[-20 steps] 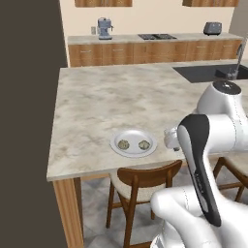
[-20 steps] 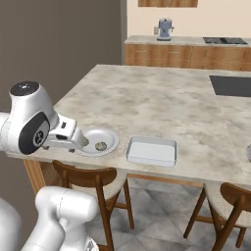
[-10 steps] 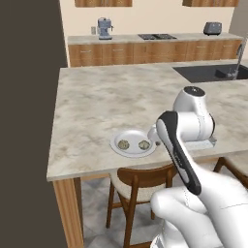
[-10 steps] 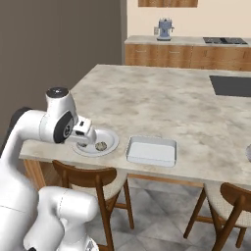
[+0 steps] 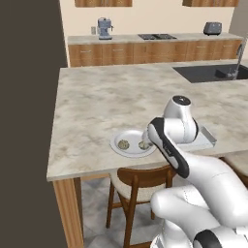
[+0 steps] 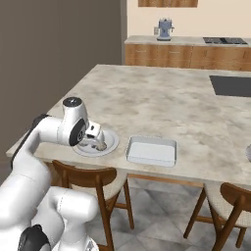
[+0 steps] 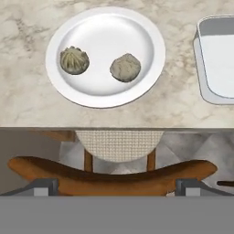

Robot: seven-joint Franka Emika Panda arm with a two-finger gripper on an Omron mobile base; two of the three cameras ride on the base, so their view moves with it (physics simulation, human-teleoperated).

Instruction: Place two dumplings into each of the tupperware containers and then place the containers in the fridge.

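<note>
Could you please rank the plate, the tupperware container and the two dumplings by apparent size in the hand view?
1. Plate.
2. Tupperware container, cut off by the frame edge, so its rank is unsure.
3. The two dumplings look about the same size.

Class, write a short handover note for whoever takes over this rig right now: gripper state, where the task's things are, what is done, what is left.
Gripper: open, empty, short of the plate.
Dumplings: two on the plate, one apart from the other.
Tupperware container: empty, on the counter beside the plate.
Done: nothing packed.
Left: put the dumplings into the container, then fridge it.
</note>
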